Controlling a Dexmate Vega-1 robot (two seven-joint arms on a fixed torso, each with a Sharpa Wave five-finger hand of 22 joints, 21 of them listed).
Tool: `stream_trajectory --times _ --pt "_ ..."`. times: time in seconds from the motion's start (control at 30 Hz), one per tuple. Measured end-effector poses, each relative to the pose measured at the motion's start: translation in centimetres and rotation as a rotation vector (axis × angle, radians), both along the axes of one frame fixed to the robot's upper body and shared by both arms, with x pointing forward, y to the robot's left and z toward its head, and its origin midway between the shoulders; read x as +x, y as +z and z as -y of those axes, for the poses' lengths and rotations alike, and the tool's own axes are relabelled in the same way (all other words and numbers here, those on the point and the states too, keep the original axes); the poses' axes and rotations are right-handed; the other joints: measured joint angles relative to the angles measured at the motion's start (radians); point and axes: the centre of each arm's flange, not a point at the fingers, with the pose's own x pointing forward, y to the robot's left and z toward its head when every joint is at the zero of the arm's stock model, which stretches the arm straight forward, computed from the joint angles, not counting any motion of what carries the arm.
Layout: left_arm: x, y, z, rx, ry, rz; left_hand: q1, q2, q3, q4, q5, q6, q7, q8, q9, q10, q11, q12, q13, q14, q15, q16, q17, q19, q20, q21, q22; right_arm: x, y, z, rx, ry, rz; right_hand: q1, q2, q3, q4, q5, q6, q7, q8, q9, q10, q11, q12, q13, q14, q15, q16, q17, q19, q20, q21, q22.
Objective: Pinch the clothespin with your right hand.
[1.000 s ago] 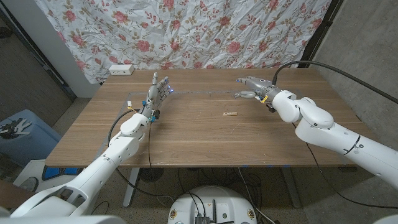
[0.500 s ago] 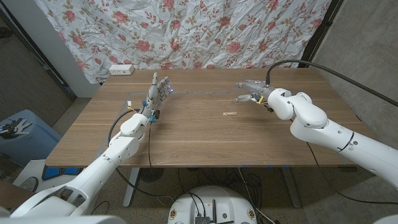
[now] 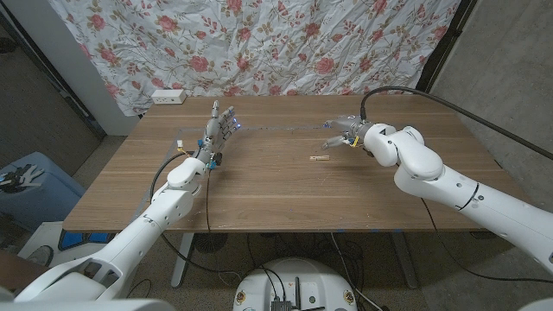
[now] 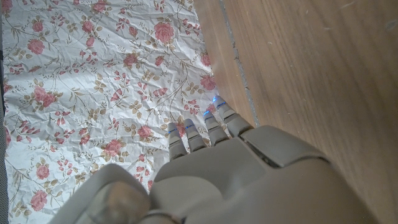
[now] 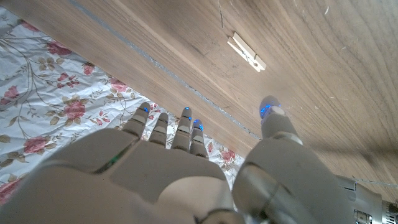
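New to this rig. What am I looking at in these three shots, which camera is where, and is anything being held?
It is a stationary two-armed robot at a wooden table, each arm ending in a five-finger hand. The wide shot comes from a camera on its head, looking down; picture left is the robot's own left. The other two come from cameras on the wrists, looking along the palm of each hand, so those pictures are turned.

A small wooden clothespin lies on the table near the middle. The right hand is open, fingers spread, just beyond it, not touching it. The left hand is open over the table's far left part, holding nothing. A flowered cloth hangs behind, and a white box sits at the far left edge.
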Motion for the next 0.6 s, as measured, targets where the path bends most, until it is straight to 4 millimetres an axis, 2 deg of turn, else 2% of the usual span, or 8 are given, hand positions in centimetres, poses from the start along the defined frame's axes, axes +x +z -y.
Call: stream_trajectory --times 0.07,0.17,0.33,0.43,0.53,0.6 --pt "0.0 0.0 0.0 0.000 0.000 0.000 0.000 0.000 0.000 0.000 0.000 0.000 0.000 0.000 0.000 0.000 0.000 0.000 0.000 0.000 0.000 0.000 0.000 0.000 0.000 0.000 0.000 0.2 -0.2 -0.1 -0.020 -0.011 -0.010 0.014 -0.009 0.000 0.000 0.003 0.000 0.000 0.000 0.000 0.004 -0.004 0.000 0.000 0.003 -0.003 0.003 0.000 0.000 0.000 0.000 0.000" --pt "0.0 0.0 0.0 0.000 0.000 0.000 0.000 0.000 0.000 0.000 0.000 0.000 0.000 0.000 0.000 0.000 0.000 0.000 0.000 0.000 0.000 0.000 0.000 0.000 0.000 0.000 0.000 0.5 -0.3 -0.4 -0.029 -0.017 -0.023 0.022 -0.001 0.007 -0.002 0.004 0.000 0.000 0.000 0.000 0.004 -0.004 0.000 0.000 0.003 -0.003 0.003 0.000 0.000 0.000 0.000 0.000" --pt "0.0 0.0 0.0 0.000 0.000 0.000 0.000 0.000 0.000 0.000 0.000 0.000 0.000 0.000 0.000 0.000 0.000 0.000 0.000 0.000 0.000 0.000 0.000 0.000 0.000 0.000 0.000 1.1 -0.6 -0.6 -0.053 -0.036 -0.057 0.030 -0.009 0.010 0.001 0.004 0.000 0.000 0.000 0.000 0.009 0.002 0.000 0.000 0.007 0.000 0.003 -0.004 0.011 -0.004 0.000 0.000" --pt "0.0 0.0 0.0 0.000 0.000 0.000 0.000 0.000 0.000 0.000 0.000 0.000 0.000 0.000 0.000 0.000 0.000 0.000 0.000 0.000 0.000 0.000 0.000 0.000 0.000 0.000 0.000 1.3 -0.8 -0.9 -0.066 -0.041 -0.069 0.040 0.001 0.013 -0.002 0.011 0.005 -0.006 0.000 0.000 0.013 -0.002 0.000 0.000 0.007 0.000 0.003 -0.005 0.011 -0.004 0.000 0.000" --pt "0.0 0.0 0.0 0.000 0.000 0.000 0.000 0.000 0.000 0.000 0.000 0.000 0.000 0.000 0.000 0.000 0.000 0.000 0.000 0.000 0.000 0.000 0.000 0.000 0.000 0.000 0.000 1.6 -1.0 -1.1 -0.079 -0.049 -0.079 0.056 -0.014 0.018 0.001 0.015 0.009 -0.009 0.000 0.000 0.018 -0.007 0.000 0.000 0.018 -0.004 0.003 -0.005 0.011 -0.004 0.000 0.000" --pt "0.0 0.0 0.0 0.000 0.000 0.000 0.000 0.000 0.000 0.000 0.000 0.000 0.000 0.000 0.000 0.000 0.000 0.000 0.000 0.000 0.000 0.000 0.000 0.000 0.000 0.000 0.000 1.8 -1.2 -1.2 -0.086 -0.055 -0.084 0.067 -0.004 0.018 0.001 0.016 0.011 -0.011 0.000 0.000 0.020 -0.009 0.000 0.000 0.021 -0.007 0.004 -0.005 0.011 -0.004 0.000 0.000"
